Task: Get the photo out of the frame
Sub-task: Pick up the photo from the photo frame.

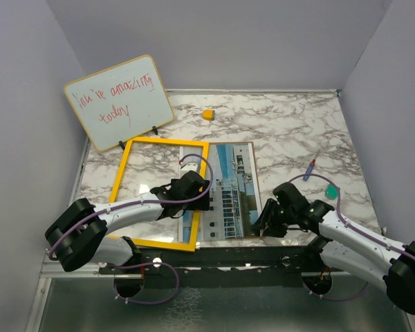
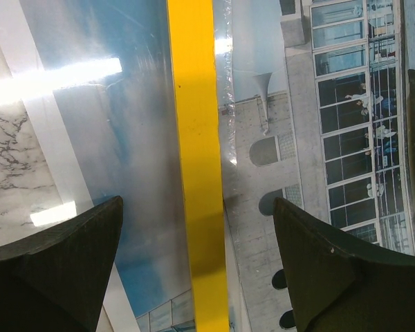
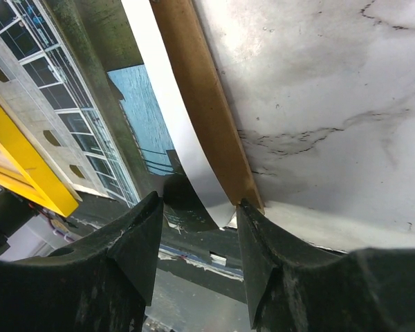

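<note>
Photo (image 1: 228, 173): glossy rectangular print, white building under blue sky, lying flat on the marble-patterned table (image 1: 283, 131). Its long axis runs from near to far, and its left edge lies under the frame (image 1: 167, 141). Brown board (image 3: 200, 90) lies beneath the print.
Frame: thin, yellow, rectangular, flat.
Left gripper (image 2: 197, 200): jaws wide apart, straddling the yellow bar.
Right gripper (image 3: 199, 202): jaws either side of the print's near right corner; pinch cannot be told.

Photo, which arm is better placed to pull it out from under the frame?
Probably right. The right fingers bracket the photo's near corner, beside its brown backing. The left fingers straddle the frame's yellow bar, better for holding it down.
</note>
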Action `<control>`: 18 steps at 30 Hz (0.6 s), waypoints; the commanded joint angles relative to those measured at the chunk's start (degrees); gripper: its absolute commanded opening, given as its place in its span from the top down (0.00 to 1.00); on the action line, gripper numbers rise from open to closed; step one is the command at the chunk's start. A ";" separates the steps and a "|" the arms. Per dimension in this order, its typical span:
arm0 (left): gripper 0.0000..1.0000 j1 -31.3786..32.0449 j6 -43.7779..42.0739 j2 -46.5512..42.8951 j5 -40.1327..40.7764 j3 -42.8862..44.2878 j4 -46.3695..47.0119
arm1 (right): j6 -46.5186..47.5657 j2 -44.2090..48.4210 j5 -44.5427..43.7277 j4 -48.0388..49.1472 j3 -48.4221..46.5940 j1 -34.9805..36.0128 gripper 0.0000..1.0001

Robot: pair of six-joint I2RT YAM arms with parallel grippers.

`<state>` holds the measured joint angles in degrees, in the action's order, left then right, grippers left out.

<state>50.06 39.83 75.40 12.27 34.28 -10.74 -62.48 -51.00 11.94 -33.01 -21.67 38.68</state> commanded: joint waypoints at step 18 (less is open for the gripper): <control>0.12 0.12 -0.41 0.47 -2.41 -0.26 -2.91 | -14.14 13.86 -3.25 9.31 8.63 0.26 0.37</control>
<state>50.06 39.77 75.44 12.08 34.28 -10.50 -72.23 -39.66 11.64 -25.10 -13.89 38.68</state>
